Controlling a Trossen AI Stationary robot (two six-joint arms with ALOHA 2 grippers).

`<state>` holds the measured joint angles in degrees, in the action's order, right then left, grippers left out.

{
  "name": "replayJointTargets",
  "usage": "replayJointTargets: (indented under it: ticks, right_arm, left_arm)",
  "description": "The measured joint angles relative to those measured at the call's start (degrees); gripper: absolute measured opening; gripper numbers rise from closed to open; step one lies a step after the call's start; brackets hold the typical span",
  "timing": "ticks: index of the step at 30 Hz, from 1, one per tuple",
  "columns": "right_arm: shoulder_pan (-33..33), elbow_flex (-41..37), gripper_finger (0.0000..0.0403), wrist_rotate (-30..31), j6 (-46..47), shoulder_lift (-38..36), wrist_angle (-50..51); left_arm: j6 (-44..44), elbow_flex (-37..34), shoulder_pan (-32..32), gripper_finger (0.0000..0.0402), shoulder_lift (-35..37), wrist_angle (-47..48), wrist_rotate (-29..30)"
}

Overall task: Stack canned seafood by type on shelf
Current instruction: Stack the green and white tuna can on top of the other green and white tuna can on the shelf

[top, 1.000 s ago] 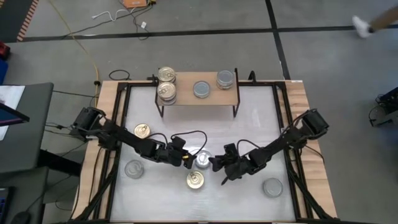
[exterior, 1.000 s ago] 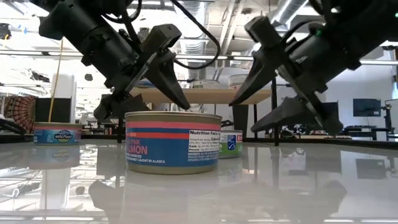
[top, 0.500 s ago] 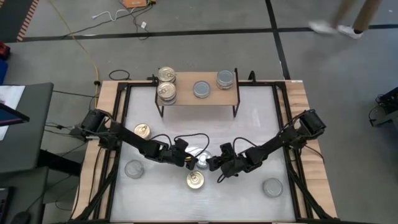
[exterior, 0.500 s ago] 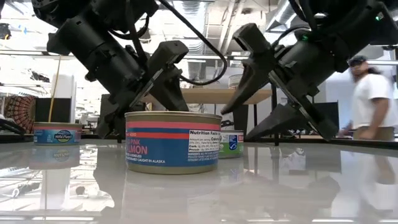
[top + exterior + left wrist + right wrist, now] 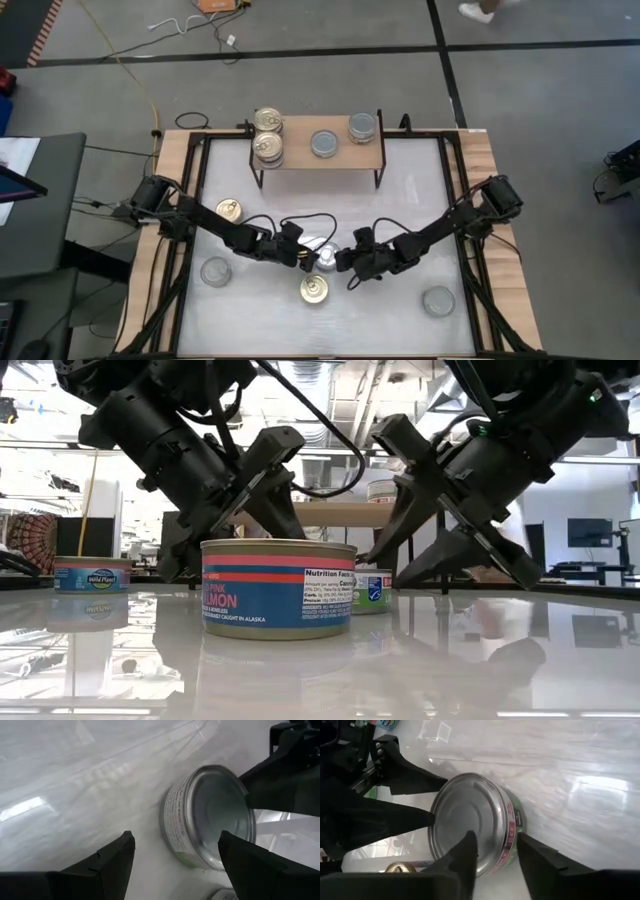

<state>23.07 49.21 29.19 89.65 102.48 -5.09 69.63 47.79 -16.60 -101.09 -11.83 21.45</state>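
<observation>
Jaws of left gripper (image 5: 306,258) spread, right gripper (image 5: 345,262) closing on round silver-lidded metal tin (image 5: 326,258).

I see the shelf (image 5: 318,157) at the table's far edge — a light-wood board on thin black legs. On it: a stack of gold-lidded tins (image 5: 267,135) at its left end, a silver tin (image 5: 324,144) mid-board, a silver stack (image 5: 362,127) toward the right. Loose on the white top, all upright — a silver tin (image 5: 325,259) at centre, gold tins (image 5: 314,290) (image 5: 228,210), silver tins (image 5: 215,271) (image 5: 437,300).
</observation>
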Motion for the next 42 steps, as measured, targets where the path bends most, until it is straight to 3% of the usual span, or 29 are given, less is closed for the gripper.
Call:
replayJointTargets:
  ticks: [7, 17, 28, 42]
  right_arm:
    - [-0.5, 0.0, 0.01, -0.5, -1.2, 0.0, 0.0]
    - [-1.1, 0.0, 0.0094, -1.1, -1.5, 0.0, 1.4]
    - [-1.0, 0.0, 0.0069, -2.0, -1.6, -0.1, 1.9]
    - [-1.0, 0.0, 0.0031, -2.1, -2.7, -0.1, 2.3]
  left_arm:
    - [-4.3, 0.0, 0.0, 0.0274, 0.0, -6.2, -0.3]
    - [-4.9, 0.0, 0.0, 0.0274, 0.0, -6.9, -1.2]
    - [4.7, 0.0, 0.1, 0.0274, 0.0, -1.8, -2.6]
    - [10.6, 0.0, 0.3, 0.0274, -0.2, -3.7, -7.2]
